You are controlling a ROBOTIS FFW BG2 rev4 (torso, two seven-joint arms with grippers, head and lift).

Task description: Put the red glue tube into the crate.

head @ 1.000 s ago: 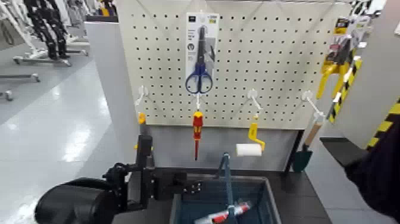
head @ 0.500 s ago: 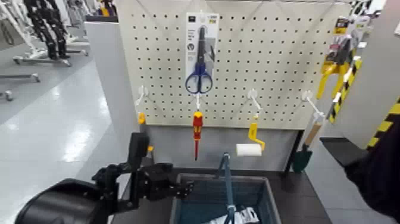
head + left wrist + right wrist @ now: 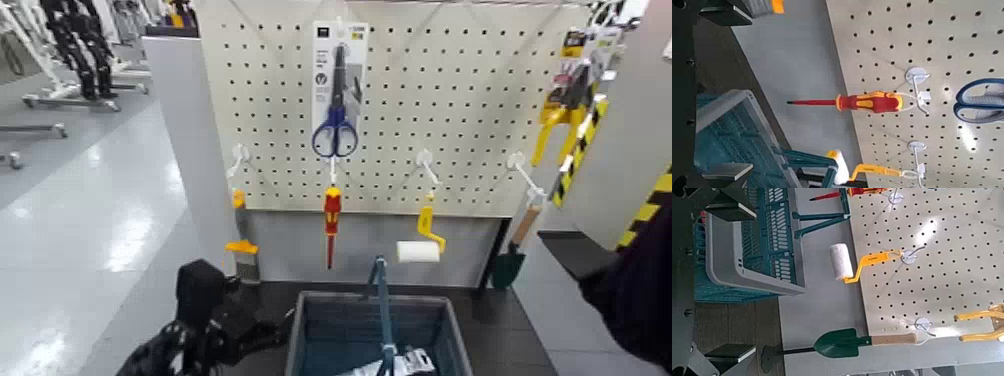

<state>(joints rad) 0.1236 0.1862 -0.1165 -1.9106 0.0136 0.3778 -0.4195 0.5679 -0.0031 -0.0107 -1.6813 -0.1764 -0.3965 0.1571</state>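
The crate [image 3: 318, 340] stands on the dark floor below the pegboard, its bar handle [image 3: 381, 305] upright. Of the red glue tube [image 3: 408, 361], only a whitish part shows, lying inside the crate at the picture's bottom edge. My left gripper [image 3: 262, 325] is low, just left of the crate and outside it. In the left wrist view the left gripper [image 3: 750, 92] is open with nothing between its fingers, and the crate [image 3: 731, 129] lies beside it. My right gripper [image 3: 754, 282] is open too, facing the crate's outer wall [image 3: 758, 254].
On the pegboard [image 3: 470, 100] hang scissors [image 3: 334, 100], a red-and-yellow screwdriver [image 3: 331, 215], a yellow paint roller [image 3: 420, 240], a green trowel [image 3: 510, 262] and yellow clamps [image 3: 560, 115]. A white post [image 3: 190, 140] stands left of the board.
My left arm has drawn back to the left, away from the crate's left rim. The glue tube has sunk lower inside the crate.
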